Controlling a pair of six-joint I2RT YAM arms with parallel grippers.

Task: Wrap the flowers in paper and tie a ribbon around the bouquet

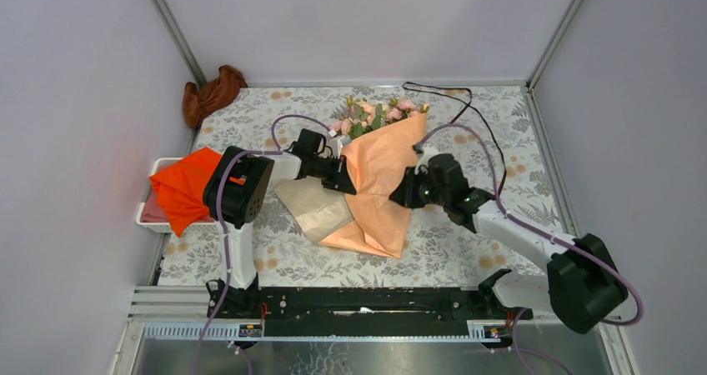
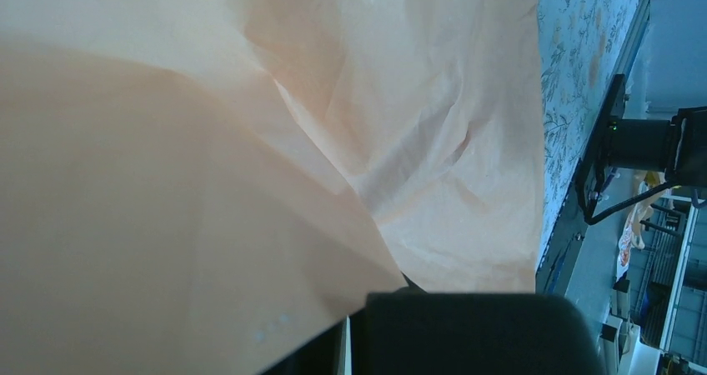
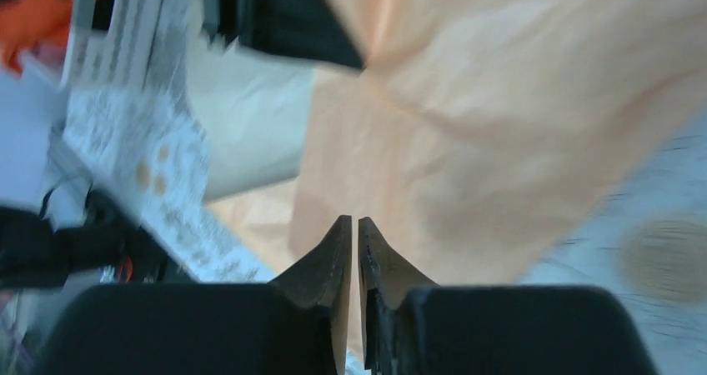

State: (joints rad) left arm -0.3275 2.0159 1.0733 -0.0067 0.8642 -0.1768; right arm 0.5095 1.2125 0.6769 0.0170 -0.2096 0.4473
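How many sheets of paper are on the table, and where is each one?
2. The peach sheet lies in the middle, with the flowers at its far end. The beige sheet lies against its left side. More may be hidden beneath.

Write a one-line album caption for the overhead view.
The left gripper and right gripper meet at peach paper wrapped around pink flowers.

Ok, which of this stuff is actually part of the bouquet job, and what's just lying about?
Job: flowers, peach paper, dark ribbon.
Lying about: orange cloth, white basket, brown cloth.
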